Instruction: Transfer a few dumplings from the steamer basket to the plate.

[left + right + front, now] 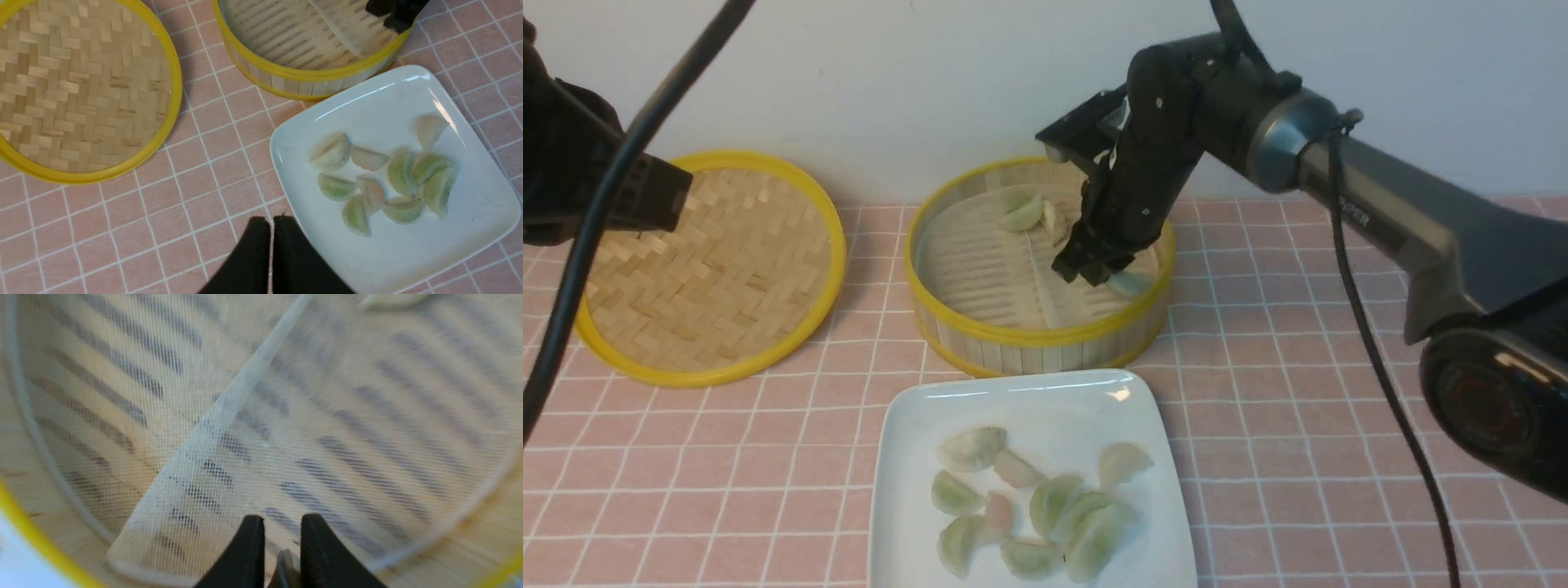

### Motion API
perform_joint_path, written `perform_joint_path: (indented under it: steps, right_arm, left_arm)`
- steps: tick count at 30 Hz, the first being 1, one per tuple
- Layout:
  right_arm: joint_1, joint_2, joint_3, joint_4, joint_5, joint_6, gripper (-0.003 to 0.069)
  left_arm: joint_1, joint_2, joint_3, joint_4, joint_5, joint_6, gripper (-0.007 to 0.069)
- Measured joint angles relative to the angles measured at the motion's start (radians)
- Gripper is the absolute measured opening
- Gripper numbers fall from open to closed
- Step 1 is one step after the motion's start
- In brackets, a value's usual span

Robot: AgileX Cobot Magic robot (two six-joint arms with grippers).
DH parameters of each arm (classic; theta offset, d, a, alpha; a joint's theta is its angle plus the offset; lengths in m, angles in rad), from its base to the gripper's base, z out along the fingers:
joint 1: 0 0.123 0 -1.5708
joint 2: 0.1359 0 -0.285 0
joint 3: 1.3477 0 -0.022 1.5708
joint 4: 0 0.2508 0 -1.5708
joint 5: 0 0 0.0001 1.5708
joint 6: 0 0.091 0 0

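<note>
1. The left gripper (pixel 271 222) is shut, with nothing in its fingers. The flat lid (pixel 715 269) is near it.
2. The plate (pixel 923 408) has a bunch of green, white and pink dumplings (pixel 972 449) on it.
3. The basket (pixel 1045 335) is just behind the plate, with more dumplings (pixel 1023 214) inside.
4. The right gripper (pixel 1086 272) dips into the basket, fingers a little apart, by a pale dumpling (pixel 1129 284). It's hard to see there, so whether it has hold of one, nobody can tell.
</note>
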Motion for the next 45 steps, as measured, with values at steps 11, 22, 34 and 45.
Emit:
perform_joint_path:
  steps: [11,22,34,45]
  right_arm:
    - [0.0,-0.447,0.542,0.284,0.0,-0.016,0.0095]
    - [0.035,-0.362,0.766,0.523,-0.293,-0.148,0.0243]
    - [-0.004,-0.493,0.682,0.476,-0.13,-0.063,0.0349]
    - [-0.044,-1.118,0.817,0.269,-0.119,0.132,-0.0012]
  left_arm:
    - [0.0,0.0,0.0,0.0,0.003,0.0,-0.0006]
    - [0.0,0.0,0.0,0.0,0.008,0.0,-0.0006]
    - [0.0,0.0,0.0,-0.001,0.009,0.0,-0.0006]
    - [0.0,0.0,0.0,-0.011,0.008,0.023,-0.0006]
